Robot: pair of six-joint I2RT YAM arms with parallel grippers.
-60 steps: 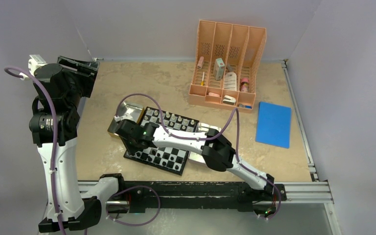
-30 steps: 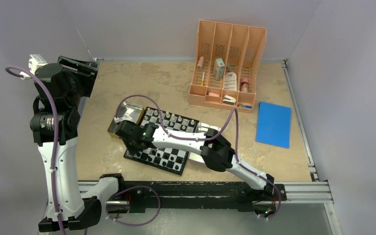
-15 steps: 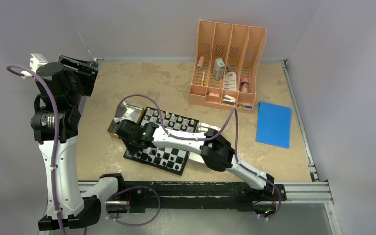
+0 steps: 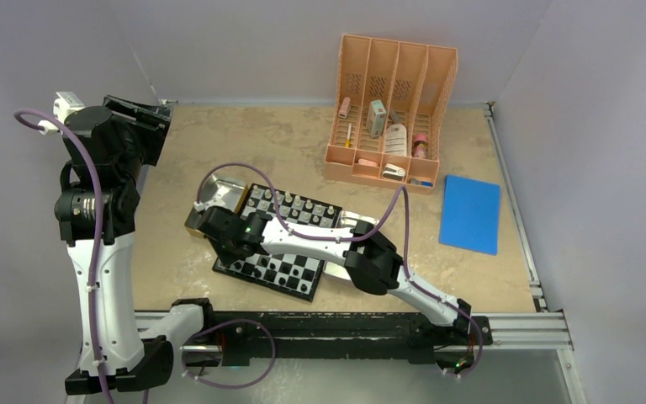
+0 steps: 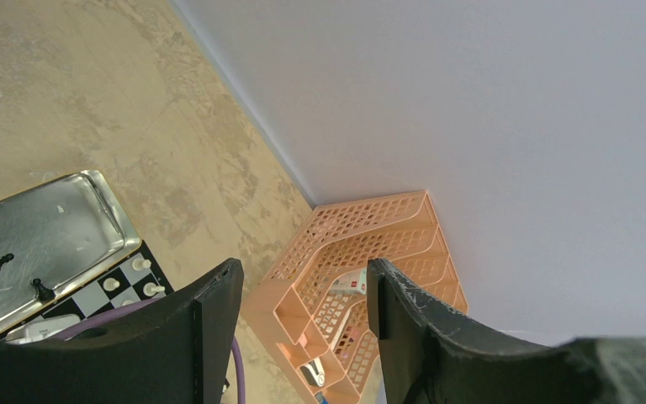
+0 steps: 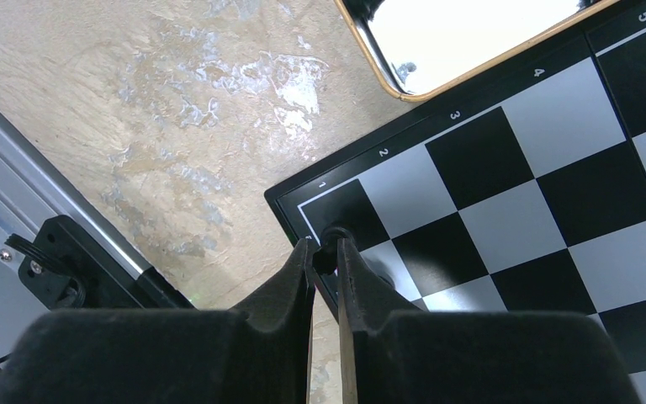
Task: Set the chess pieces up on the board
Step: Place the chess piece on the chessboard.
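Right wrist view showed the right gripper (image 6: 324,248) with its jaws drawn together on a black piece (image 6: 330,238). The piece stood at the corner square of the board (image 6: 505,168), beside the rank marking 1. We judged the step in hand to be seating this piece on that corner square, though we could not determine whether its base was fully down. The next move would call for parting the jaws just enough to free the piece, then withdrawing straight upward so that it is not tipped.

The left gripper (image 5: 303,286) hung raised, well apart from the board, with its jaws spread and nothing between them. Other chess pieces (image 4: 294,204) lined the far rows, and two dark ones lay in the tray (image 5: 67,219).

Compared with two seconds earlier, the right arm was almost unmoved, and the left wrist had drifted slightly.
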